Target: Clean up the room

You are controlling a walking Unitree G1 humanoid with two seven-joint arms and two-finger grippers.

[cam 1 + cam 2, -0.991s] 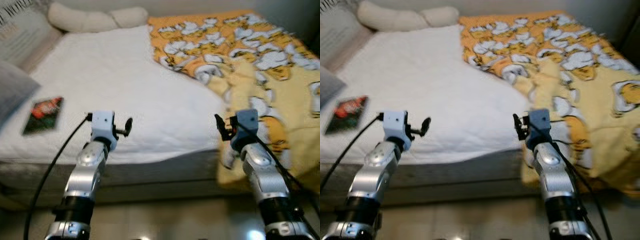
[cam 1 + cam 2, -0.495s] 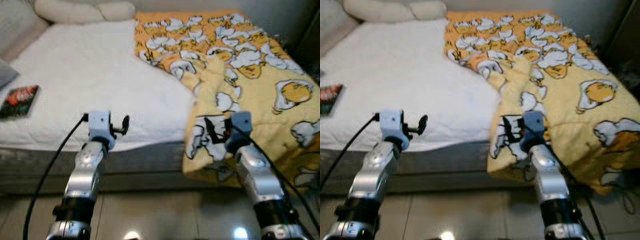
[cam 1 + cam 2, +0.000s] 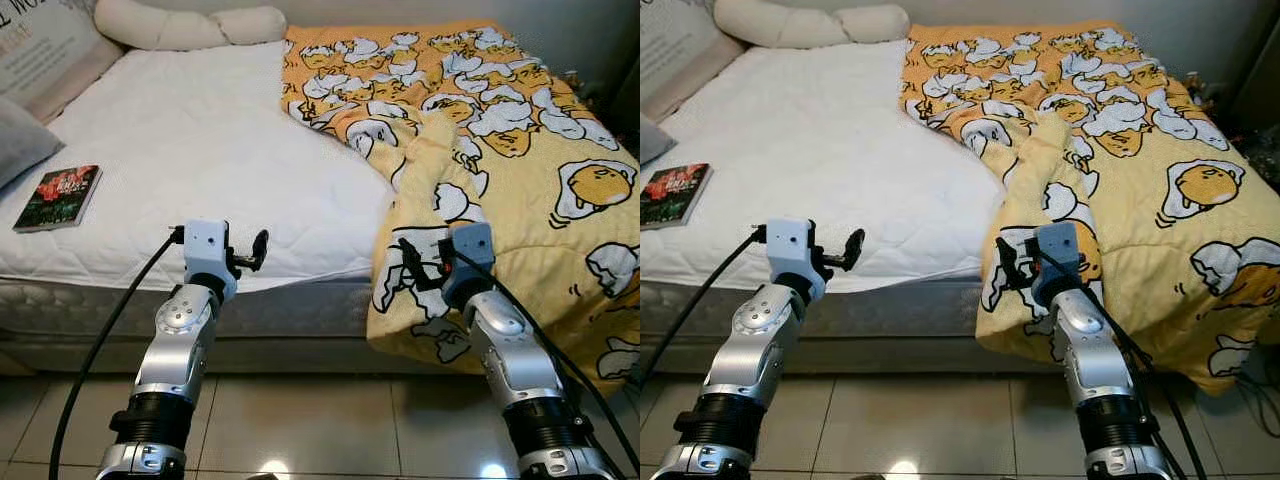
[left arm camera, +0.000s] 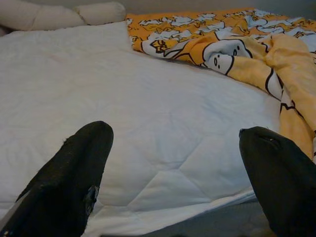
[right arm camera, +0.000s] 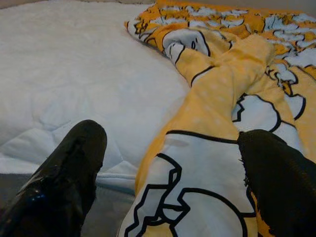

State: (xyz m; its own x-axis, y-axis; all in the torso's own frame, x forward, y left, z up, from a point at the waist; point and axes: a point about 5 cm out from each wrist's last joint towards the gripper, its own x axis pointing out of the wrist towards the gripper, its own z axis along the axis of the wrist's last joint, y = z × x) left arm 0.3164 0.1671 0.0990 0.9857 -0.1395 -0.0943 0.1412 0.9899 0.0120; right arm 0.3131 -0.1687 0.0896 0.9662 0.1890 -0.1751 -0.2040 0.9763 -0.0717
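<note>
Head views, left gripper [image 3: 255, 250]: held raised before the near edge of the bed [image 3: 200, 150], fingers apart, nothing between them.
Head views, right gripper [image 3: 412, 262]: held raised against the hanging fold of the blanket [image 3: 500, 150], fingers spread, nothing held.
Head views, blanket: yellow-orange with a cartoon print, spread over the bed's right part beyond the right gripper; its long axis runs from the far end of the bed toward the robot, and its near end is draped over the mattress edge toward the floor [image 3: 300, 420].
Head views, open room: bare white mattress is seen ahead of the left gripper; tiled floor lies below both arms.
Head views, book [image 3: 58, 197]: flat near the mattress edge, well to the left of the left gripper.
Head views, pillows [image 3: 185, 25]: laid along the far end.
Left wrist view: fingers [image 4: 64, 177] are parted over white quilting; the blanket's edge runs beyond.
Right wrist view: fingers [image 5: 64, 173] are parted, with the blanket's fold between and just ahead.
</note>
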